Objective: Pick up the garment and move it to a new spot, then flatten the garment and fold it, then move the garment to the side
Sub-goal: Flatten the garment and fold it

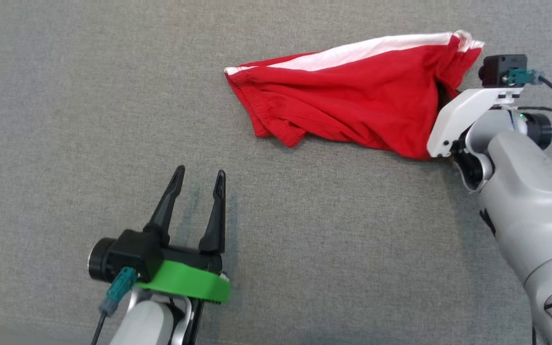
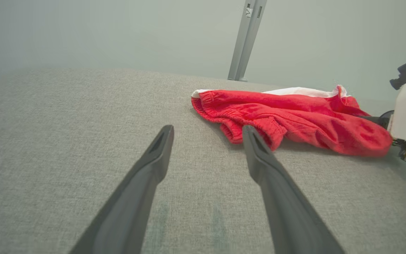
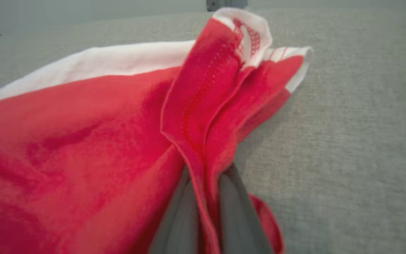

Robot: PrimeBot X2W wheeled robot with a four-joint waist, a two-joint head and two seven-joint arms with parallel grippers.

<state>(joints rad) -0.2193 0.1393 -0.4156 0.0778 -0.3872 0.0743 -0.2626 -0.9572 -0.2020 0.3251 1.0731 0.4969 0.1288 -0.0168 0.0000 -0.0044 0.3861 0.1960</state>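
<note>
Grey fabric surface [image 1: 65,120] all around, and the red garment [image 1: 348,96] lay bunched toward the far right. The right gripper [image 3: 206,183] was pinched tight on a gathered hem at the garment's right end. The left gripper [image 1: 199,170] stood spread, well apart from it. The smart play looked like a low fold, bringing the held end over toward the left end.

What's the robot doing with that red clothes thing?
The robot's right hand has pinched a fold at one end of the red garment, which lies crumpled on the gray fabric surface. Its left hand is open and empty, not touching the garment. It looks about to fold the held end over onto the rest; the garment is already folded in half lengthwise.
</note>
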